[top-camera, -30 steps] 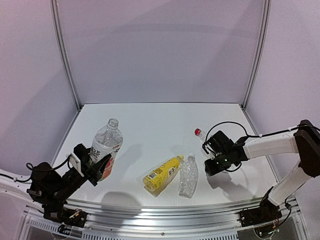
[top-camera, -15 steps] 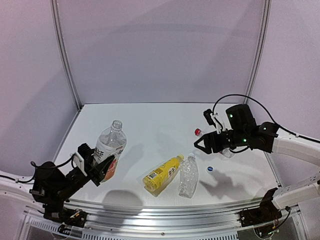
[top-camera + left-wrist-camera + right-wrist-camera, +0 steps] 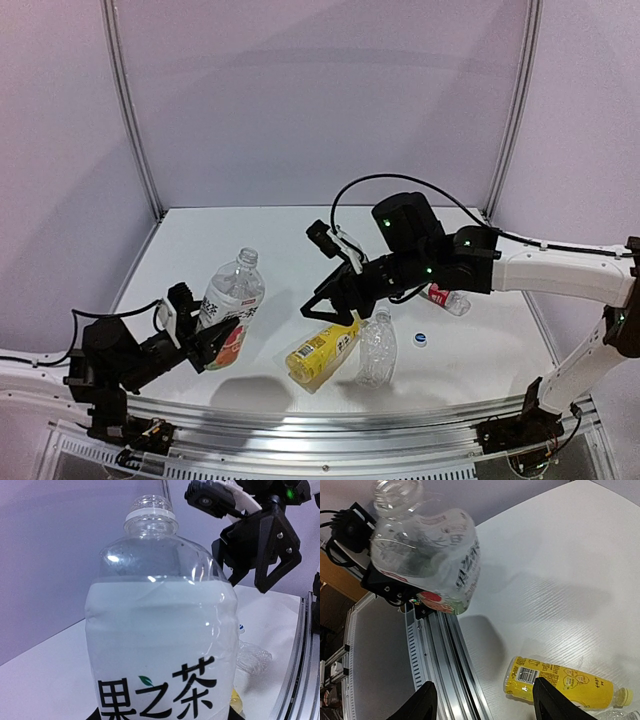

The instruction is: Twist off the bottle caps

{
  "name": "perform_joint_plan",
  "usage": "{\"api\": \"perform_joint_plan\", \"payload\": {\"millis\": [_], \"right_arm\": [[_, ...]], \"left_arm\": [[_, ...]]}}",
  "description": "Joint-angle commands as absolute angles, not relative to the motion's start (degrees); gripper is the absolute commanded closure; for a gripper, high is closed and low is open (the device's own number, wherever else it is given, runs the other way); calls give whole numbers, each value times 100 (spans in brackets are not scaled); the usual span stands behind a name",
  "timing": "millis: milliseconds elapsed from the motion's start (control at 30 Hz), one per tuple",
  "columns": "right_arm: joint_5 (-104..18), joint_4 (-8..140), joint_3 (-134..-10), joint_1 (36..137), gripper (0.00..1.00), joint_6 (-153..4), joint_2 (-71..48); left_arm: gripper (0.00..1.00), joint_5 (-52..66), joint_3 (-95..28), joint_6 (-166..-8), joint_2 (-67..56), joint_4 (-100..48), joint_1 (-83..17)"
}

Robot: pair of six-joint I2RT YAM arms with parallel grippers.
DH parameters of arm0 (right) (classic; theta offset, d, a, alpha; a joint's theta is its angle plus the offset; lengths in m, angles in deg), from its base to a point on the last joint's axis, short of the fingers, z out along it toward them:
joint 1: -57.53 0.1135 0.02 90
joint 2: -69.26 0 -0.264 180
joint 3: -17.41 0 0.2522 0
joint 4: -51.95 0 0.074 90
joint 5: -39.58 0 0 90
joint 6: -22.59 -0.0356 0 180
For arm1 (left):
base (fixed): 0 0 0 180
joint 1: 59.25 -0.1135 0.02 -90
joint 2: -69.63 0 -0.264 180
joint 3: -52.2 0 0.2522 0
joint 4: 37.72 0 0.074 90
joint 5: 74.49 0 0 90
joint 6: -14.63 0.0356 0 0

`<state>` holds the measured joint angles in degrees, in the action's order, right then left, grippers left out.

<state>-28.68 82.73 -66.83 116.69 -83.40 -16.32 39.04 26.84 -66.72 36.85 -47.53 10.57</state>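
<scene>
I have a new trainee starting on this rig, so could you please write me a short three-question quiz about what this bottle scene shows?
1. True or false: the fruit-label bottle held in the left arm's jaws has its cap on.
2. Choose one: the right arm's jaws are A) open and empty, B) shut on a bottle, C) shut on a cap.
3. What colour is the loose cap lying on the table beside the clear plain bottle?
Key: 1 false, its neck is bare; 2 A; 3 blue.
</scene>
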Motion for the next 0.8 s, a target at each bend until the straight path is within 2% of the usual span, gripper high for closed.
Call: {"api": "perform_joint_plan", "payload": {"millis": [0,500,767], "right_arm": [[-2342,7792,-6953,11737,33,-8177,-1544],[-2622,8546,-8556,11801,36,-8082,-2542],[-2442,8869,-9062,11802,45,-8188,-3042]], "left_arm": [[100,3560,2516,-6861,3480,-4597,948],[100,3218,2341,-6840,3106,-4444,953],[100,3157,2350,-6841,3210,-4410,957]]}}
